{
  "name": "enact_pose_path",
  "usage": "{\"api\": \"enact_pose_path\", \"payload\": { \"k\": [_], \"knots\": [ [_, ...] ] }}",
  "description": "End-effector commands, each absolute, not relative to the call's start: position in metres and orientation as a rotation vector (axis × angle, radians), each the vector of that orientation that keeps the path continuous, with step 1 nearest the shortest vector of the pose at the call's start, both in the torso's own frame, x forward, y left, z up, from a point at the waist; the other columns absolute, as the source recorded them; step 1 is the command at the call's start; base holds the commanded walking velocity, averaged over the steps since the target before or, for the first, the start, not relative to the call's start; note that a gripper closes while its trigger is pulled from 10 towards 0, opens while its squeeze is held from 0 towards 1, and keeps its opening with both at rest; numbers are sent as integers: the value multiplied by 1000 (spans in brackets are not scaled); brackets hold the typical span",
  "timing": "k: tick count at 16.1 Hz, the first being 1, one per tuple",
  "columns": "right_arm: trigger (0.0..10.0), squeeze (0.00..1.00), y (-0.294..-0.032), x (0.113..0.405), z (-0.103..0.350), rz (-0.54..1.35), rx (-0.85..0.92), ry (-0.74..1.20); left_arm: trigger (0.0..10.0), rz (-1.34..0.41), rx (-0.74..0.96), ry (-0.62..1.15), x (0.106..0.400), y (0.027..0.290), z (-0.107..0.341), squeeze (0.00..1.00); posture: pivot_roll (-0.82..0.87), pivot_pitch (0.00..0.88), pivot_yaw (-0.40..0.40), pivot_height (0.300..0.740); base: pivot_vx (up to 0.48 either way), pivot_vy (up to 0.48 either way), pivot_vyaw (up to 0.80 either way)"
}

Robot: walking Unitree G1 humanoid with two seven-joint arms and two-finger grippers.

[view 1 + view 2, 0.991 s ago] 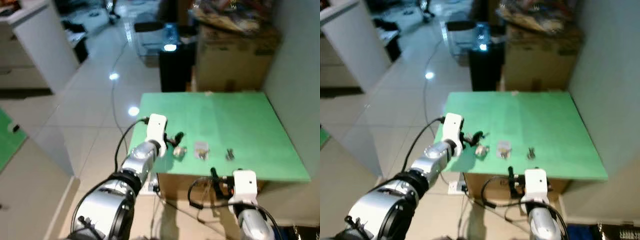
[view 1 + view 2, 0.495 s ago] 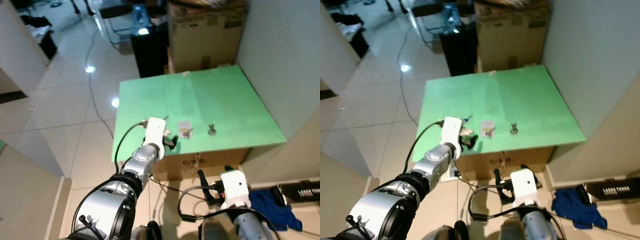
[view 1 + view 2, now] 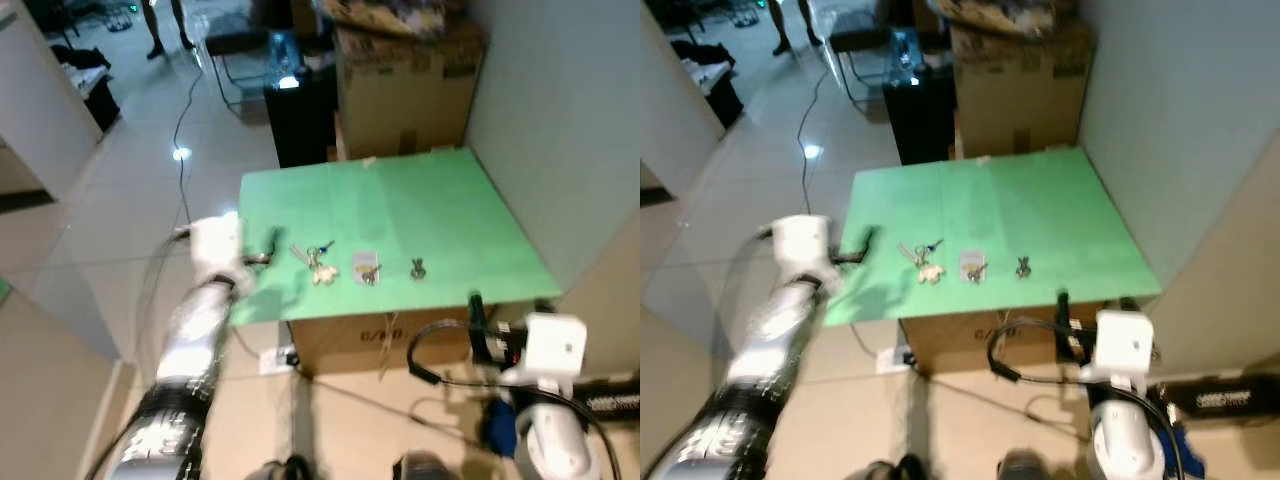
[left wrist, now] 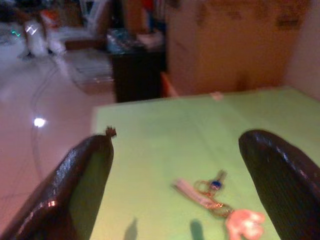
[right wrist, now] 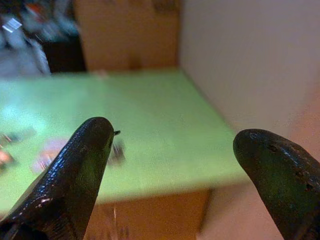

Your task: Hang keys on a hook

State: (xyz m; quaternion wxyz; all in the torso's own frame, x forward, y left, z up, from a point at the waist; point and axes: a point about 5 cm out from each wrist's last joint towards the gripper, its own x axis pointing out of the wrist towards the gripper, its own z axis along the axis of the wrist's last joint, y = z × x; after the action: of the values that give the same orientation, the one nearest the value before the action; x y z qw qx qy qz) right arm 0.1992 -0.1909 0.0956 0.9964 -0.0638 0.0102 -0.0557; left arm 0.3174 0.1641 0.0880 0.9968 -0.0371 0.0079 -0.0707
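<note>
A key bunch (image 3: 315, 262) with a pale pink tag (image 4: 244, 220) and a blue-headed key lies on the green table top (image 3: 420, 205) near its front left. Two smaller key sets (image 3: 367, 270) (image 3: 418, 268) lie to its right. My left gripper (image 3: 268, 248) hovers at the table's left edge, open, a short way left of the bunch and apart from it. In the left wrist view the left gripper (image 4: 176, 140) has nothing between its fingers. My right gripper (image 3: 1095, 302) is open in front of the table's front right edge, well above the top's height, pointing over the table.
The green top rests on a cardboard box (image 3: 360, 335). Behind it stand a black cabinet (image 3: 300, 120) and a large cardboard box (image 3: 405, 85). A pale wall (image 3: 570, 130) runs along the right. Cables (image 3: 180, 110) cross the tiled floor on the left. A person's legs (image 3: 155, 25) stand far back.
The camera has shifted. My left gripper has drawn back to the left, away from the key bunch, which now lies free on the table. My right gripper has risen in front of the table's front edge.
</note>
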Motion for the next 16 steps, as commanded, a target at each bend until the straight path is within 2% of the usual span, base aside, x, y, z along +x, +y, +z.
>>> {"api": "enact_pose_path", "payload": {
  "k": [1,2,4,7,10,14,16],
  "knots": [
    [10000,0,-183,201,98,-70,-132,4,10000,-139,-74,-1,313,168,92,0,-181,0,104,740,0,0,0],
    [10000,0,-184,208,97,-50,-132,7,10000,-155,-70,-35,296,173,89,0,-166,0,75,740,0,0,0],
    [10000,0,-188,220,95,-35,-142,12,10000,-163,-70,-47,288,169,88,0,-139,0,45,740,0,0,0],
    [10000,0,-185,237,89,-10,-146,20,10000,-207,-61,-29,298,148,95,0,-144,0,59,740,0,0,0],
    [10000,0,-179,248,89,44,-154,31,10000,-126,-193,88,300,156,77,0,-157,0,40,740,0,0,0],
    [10000,0,-184,251,86,55,-154,43,10000,-178,-127,78,298,143,77,0,-156,0,30,740,0,0,0],
    [10000,0,-186,249,81,29,-132,58,10000,-177,-101,66,297,147,79,0,-155,0,37,740,0,0,0]
  ]
}}
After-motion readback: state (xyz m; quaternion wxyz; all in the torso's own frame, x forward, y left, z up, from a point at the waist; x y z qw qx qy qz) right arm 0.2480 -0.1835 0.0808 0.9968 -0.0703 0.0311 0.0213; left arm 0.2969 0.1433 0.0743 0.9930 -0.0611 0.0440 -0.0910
